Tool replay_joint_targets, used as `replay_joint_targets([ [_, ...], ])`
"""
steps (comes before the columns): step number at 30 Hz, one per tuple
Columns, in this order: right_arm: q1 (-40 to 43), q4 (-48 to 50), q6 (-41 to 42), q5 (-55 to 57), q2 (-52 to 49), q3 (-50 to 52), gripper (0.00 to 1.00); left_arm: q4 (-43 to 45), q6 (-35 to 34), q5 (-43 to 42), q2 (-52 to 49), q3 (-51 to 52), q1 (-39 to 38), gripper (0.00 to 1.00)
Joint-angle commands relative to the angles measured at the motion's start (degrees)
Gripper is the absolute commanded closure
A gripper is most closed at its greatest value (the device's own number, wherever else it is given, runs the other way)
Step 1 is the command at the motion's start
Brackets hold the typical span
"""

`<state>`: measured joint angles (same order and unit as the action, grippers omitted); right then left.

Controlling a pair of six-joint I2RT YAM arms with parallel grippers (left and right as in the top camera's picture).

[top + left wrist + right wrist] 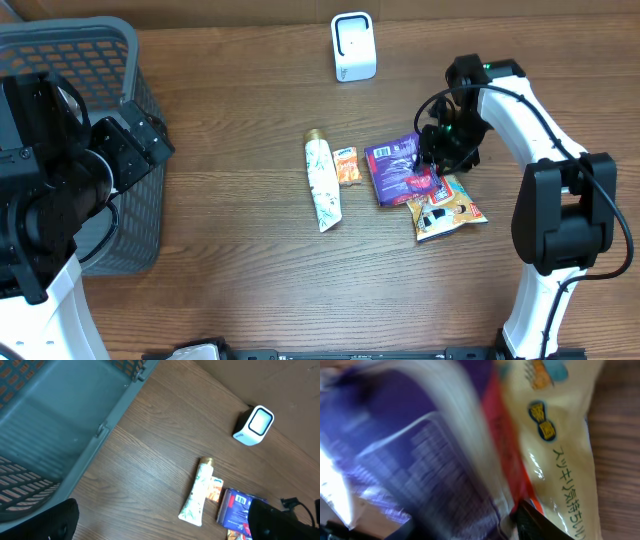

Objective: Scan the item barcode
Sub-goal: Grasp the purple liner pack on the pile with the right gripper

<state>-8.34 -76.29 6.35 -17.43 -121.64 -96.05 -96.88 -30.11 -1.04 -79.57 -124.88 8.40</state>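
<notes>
Overhead, I see my right claw (432,160) down on the right edge of the purple foil snack packet (392,170), which lies flat on the wooden table (250,290), overlapping a cream-and-orange printed snack bag (450,210). The right wrist view is blurred, filled with purple foil and the cream bag. That claw is part open, but I cannot tell whether it grips the packet. The small white box-shaped barcode scanner (353,46) stands well apart, near the far edge. A white floral tube (322,185) and a small orange sachet (347,166) lie left of the packet. My left claw (148,143) hangs spread wide and empty beside the grey plastic basket (140,200).
</notes>
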Motion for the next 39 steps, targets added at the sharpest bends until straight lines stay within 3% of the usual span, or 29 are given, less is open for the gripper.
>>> replay_joint_targets([
  [1,0.5,1.5,4.0,7.6,1.3,3.1,0.51,0.1,-1.0,0.0,-0.3,-0.4,0.6,0.00],
  [7,1.6,2.1,11.5,21.8,1.3,3.0,0.48,0.1,-1.0,0.0,-0.2,-0.4,0.6,0.00],
  [18,3.0,1.0,12.5,22.2,1.4,0.5,0.39,0.1,-1.0,0.0,-0.3,-0.4,0.6,0.00],
  [25,2.4,-5.6,4.2,10.3,1.4,-8.0,0.34,0.1,-1.0,0.0,-0.3,-0.4,0.6,0.00],
  [30,2.0,-5.1,3.5,8.9,1.3,-6.9,0.28,0.1,-1.0,0.0,-0.3,-0.4,0.6,0.00],
  [33,2.0,-2.9,3.5,5.9,1.3,-3.1,0.30,0.1,-1.0,0.0,-0.3,-0.4,0.6,0.00],
  [39,1.1,1.2,1.0,-11.1,1.3,1.6,0.37,0.1,-1.0,0.0,-0.3,-0.4,0.6,0.00],
])
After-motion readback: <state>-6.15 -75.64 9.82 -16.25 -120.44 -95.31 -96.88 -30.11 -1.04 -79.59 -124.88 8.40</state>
